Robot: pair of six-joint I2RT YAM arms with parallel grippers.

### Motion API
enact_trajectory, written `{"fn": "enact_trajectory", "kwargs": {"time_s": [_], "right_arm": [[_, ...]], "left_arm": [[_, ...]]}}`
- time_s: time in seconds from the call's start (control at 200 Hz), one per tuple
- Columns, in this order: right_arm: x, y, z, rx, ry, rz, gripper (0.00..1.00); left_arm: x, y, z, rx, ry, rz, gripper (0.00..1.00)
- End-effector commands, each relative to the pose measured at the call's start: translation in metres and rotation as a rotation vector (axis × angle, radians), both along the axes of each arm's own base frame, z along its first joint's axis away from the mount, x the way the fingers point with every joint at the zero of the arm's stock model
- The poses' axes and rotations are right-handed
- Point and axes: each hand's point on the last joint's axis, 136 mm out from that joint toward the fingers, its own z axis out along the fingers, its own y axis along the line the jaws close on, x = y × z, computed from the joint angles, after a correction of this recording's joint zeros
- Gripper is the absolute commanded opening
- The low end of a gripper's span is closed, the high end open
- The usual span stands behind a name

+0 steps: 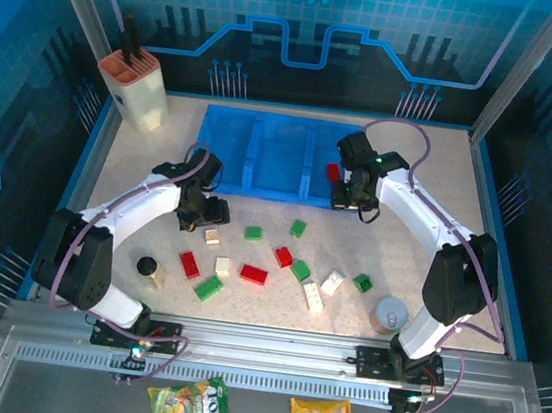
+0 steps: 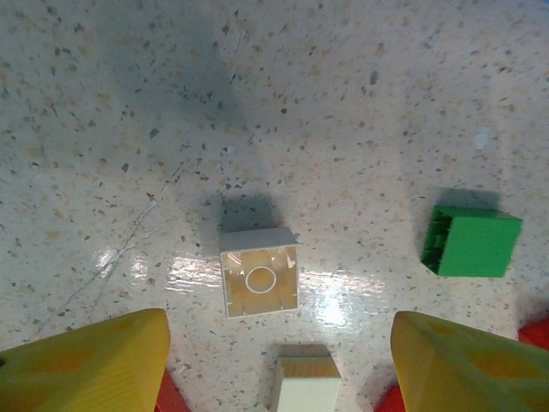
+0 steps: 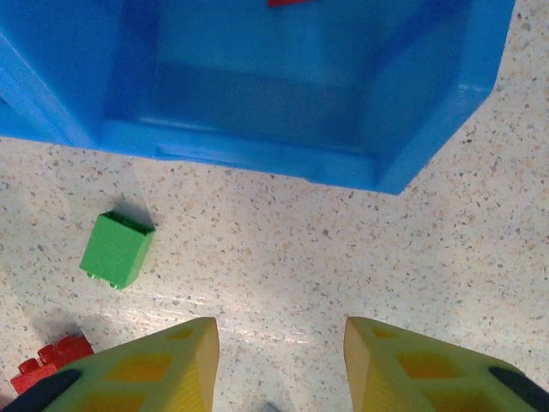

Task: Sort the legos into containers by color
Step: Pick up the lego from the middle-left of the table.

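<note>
The left pincer (image 2: pixel 279 343) looks down at a speckled surface (image 2: pixel 129 129). Its 2 yellow fingers (image 2: pixel 94 365) stand far apart at the bottom corners. Just ahead of them lies a cream brick (image 2: pixel 259 279), hollow side up, with a ring inside. A lower cream brick (image 2: pixel 306 384) sits between the fingers. A green brick (image 2: pixel 472 243) lies to the right. Bits of red bricks (image 2: pixel 536 333) peek in low down.

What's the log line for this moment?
left gripper open over cream brick | right gripper open, empty, near tray | one red brick in tray | other bricks on table
</note>
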Motion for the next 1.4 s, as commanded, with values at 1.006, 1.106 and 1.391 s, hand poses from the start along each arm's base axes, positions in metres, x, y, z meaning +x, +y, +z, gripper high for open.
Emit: {"fn": "enact_trajectory", "kwargs": {"time_s": [1.006, 1.106, 1.391], "right_arm": [[-0.013, 0.004, 0.016, 0.014, -0.017, -0.001, 0.43], [-0.014, 0.003, 0.016, 0.012, -0.016, -0.001, 0.43], [-0.018, -0.001, 0.014, 0.0, -0.009, -0.002, 0.43]], "left_arm": [[-0.014, -0.007, -0.048, 0.037, 0.122, -0.005, 0.34], [-0.009, -0.009, -0.038, 0.037, 0.097, -0.033, 0.34], [0.018, -0.009, 0.002, 0.062, 0.0, -0.116, 0.35]]}}
